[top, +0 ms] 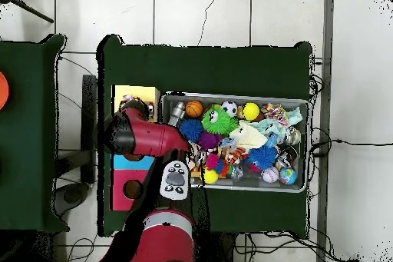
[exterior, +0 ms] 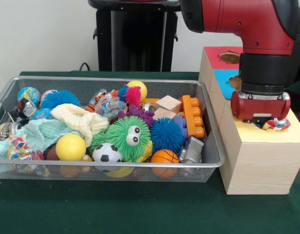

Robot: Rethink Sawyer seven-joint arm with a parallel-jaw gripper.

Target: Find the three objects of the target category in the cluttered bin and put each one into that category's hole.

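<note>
Jaws' state hidden; crumpled printed cloth lies on smooth yellow panel

boxes beside bin, cloth on top

A dark green table carries the bin of silver wire mesh across its middle, and a row of pale wooden boxes just beside it, toward one short edge.
</note>
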